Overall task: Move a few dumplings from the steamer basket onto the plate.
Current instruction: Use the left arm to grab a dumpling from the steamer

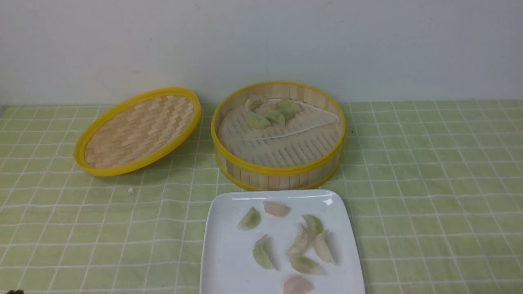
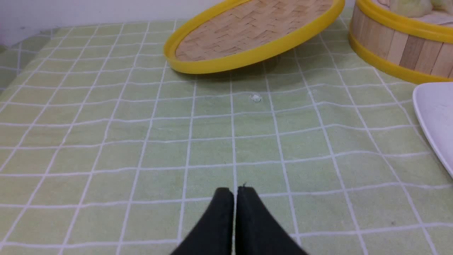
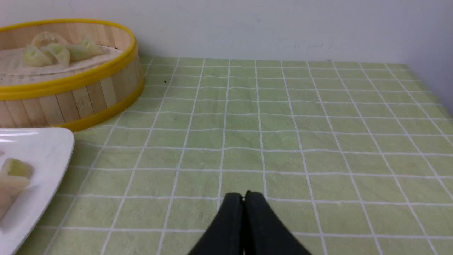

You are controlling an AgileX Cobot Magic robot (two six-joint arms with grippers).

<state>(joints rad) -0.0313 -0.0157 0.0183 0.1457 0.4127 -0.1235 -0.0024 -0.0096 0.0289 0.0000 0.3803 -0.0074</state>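
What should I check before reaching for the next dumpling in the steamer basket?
1. The left claw is free: ok, shut and empty above the cloth.
2. The right claw is free: ok, shut and empty.
3. Pale crescent dumplings are in the deep bamboo-slat steamer basket: ok, clustered at its far side.
4. The glossy white square plate has bare space: ok.
5. The shallow woven yellow-rimmed lid is off the basket: ok, tilted at its left.

The plate lies before the steamer basket, dumplings in each; the lid lies leftmost.
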